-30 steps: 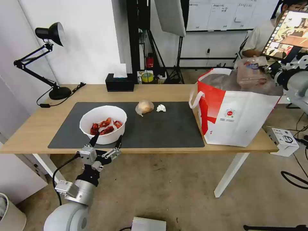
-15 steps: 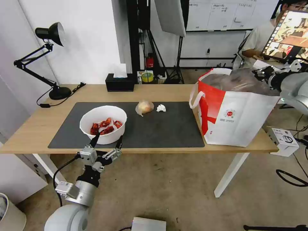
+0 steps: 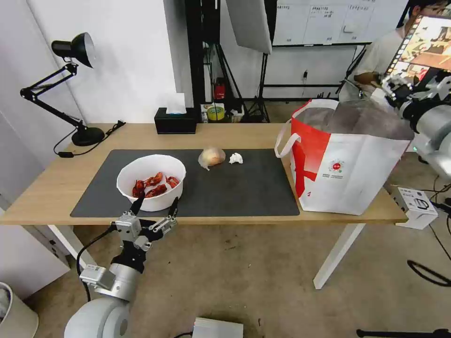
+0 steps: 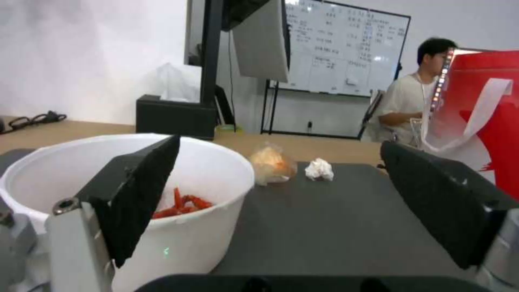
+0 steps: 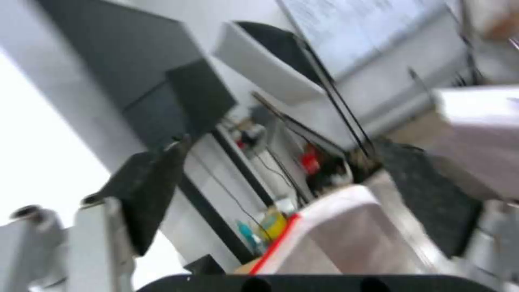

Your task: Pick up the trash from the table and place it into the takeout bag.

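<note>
White bowl [image 3: 151,182] of red shells, tan lump [image 3: 211,157], tissue wad [image 3: 236,158] lie on the mat beside the upright bag [image 3: 345,164].

One bowl [image 3: 151,180] of shells sits just beyond the left hand [image 3: 155,210], then one wrapped lump [image 3: 211,157], one tissue wad [image 3: 236,158], one bag [image 3: 347,159].

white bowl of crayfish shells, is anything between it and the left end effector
Nothing visible. The left end effector hangs open at the table's near edge, just in front of the white bowl, with no object between them. In the left wrist view the bowl sits directly behind its fingers.
</note>
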You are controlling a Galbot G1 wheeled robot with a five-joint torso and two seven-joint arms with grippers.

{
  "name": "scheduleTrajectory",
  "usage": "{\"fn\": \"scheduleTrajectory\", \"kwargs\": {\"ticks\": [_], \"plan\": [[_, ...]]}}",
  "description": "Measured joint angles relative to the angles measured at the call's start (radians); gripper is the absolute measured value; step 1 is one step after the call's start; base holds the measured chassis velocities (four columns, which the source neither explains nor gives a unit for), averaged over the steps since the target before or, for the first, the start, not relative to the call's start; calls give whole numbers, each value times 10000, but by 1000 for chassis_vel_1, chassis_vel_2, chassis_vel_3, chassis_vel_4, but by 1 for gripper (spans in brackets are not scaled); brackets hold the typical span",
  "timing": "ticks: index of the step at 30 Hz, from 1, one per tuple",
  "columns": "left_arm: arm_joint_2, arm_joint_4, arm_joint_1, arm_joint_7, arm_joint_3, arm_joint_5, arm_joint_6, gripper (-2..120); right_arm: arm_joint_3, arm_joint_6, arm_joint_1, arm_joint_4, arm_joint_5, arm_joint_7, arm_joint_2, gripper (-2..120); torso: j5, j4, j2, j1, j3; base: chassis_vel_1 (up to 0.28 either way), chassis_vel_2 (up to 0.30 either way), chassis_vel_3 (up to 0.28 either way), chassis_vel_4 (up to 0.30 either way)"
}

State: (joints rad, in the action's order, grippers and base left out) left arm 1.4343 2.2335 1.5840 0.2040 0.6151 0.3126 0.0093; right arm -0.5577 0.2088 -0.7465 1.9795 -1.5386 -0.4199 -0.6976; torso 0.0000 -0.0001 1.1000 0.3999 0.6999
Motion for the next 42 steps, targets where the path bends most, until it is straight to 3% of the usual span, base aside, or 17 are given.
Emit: {"fn": "scheduleTrajectory", "kwargs": {"ticks": [2,4,6,12,14,27,32,35,42], "plan": [[-43,8,5,-29,8,12,0,100,-57,-498,-662,696,1225,936,-123,99,-1,0,0,0,-1,0,0,0,0],[-61,19,9,-36,14,19,0,100,-62,-621,-822,854,1603,1121,-167,100,-3,2,0,0,-1,0,0,0,0],[-87,22,5,-61,28,31,0,100,-34,-1057,-1453,1411,3187,1775,-348,100,-4,2,0,0,0,0,0,0,0],[-47,-165,12,-170,108,-119,22,100,188,-1689,-2354,1952,5224,2329,-812,100,-3,2,0,-1,0,0,0,0,0],[-47,-302,-5,-300,143,-187,18,100,308,-1920,-2990,2132,6067,2398,-1311,100,-2,3,0,0,0,0,0,0,0],[26,-1268,-294,-363,233,-1078,-557,100,469,-3315,-5917,1364,10612,3029,-3764,100,-2,1,0,0,0,0,0,0,0],[27,-1413,-332,-365,236,-1153,-634,100,480,-3531,-6282,1205,11237,3045,-4152,100,-2,2,0,0,0,0,0,0,0],[64,-1560,-324,-366,231,-1412,-739,100,493,-3736,-7463,1172,12373,3030,-5075,100,-1,0,0,0,0,0,0,0,0],[197,-1757,-222,-331,182,-1867,-956,100,582,-4401,-8432,536,13720,3109,-6114,100,-1,0,0,-1,0,0,0,0,0]]}}
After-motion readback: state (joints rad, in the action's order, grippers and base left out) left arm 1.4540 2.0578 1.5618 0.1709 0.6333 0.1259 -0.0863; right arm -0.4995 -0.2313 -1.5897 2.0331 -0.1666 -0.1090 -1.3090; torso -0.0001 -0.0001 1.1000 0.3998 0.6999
